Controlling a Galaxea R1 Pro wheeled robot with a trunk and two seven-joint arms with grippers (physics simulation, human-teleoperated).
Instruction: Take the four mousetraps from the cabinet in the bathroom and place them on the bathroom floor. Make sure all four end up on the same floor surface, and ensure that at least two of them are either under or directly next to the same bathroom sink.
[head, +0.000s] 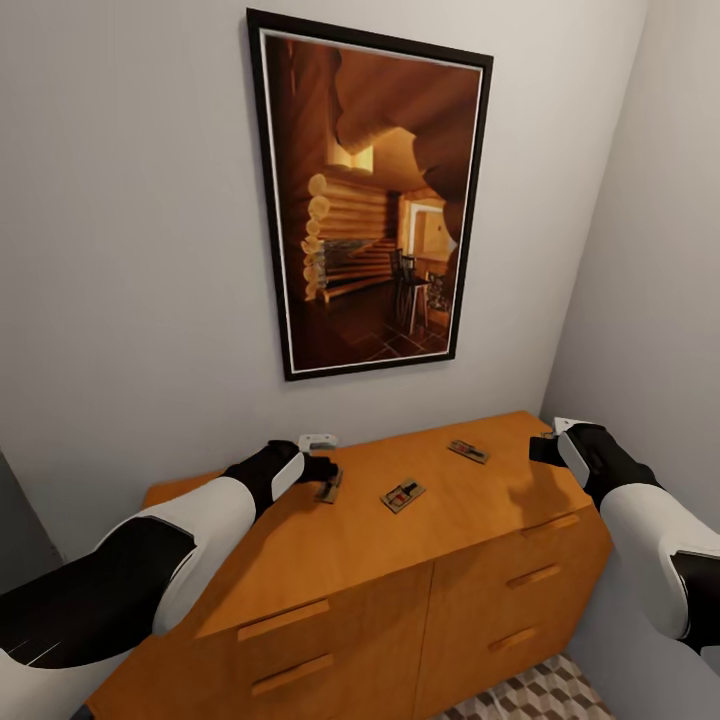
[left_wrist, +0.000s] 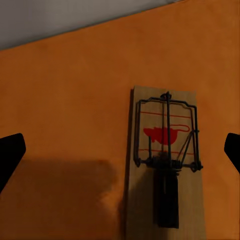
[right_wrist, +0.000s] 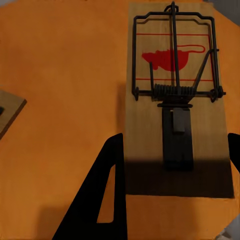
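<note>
Three mousetraps in the head view: one under the left gripper (head: 327, 478), one mid-top (head: 402, 495), one further toward the right side (head: 467, 451).
Cabinet (head: 330, 560): orange-brown, against the wall, bar handles on the front; three traps lie flat on its top.
Left gripper: hovers over the left-hand trap, near the wall edge of the top. Left wrist view shows that mousetrap (left_wrist: 165, 165) lying between the two dark fingertips (left_wrist: 9, 155), set closer to one of them. Fingers wide apart, nothing held.
Right gripper (head: 545, 447): over the right end of the cabinet top, near the corner wall. Right wrist view shows a mousetrap (right_wrist: 177, 100) gripped between the fingers (right_wrist: 102, 195), held above the wood. Edge of another trap (right_wrist: 9, 114) sits at the frame border.
Bathroom floor (head: 540, 698): cube-pattern tiles visible below the cabinet front.
Framed picture (head: 375, 200): log-cabin interior, hung on the wall above the cabinet.
</note>
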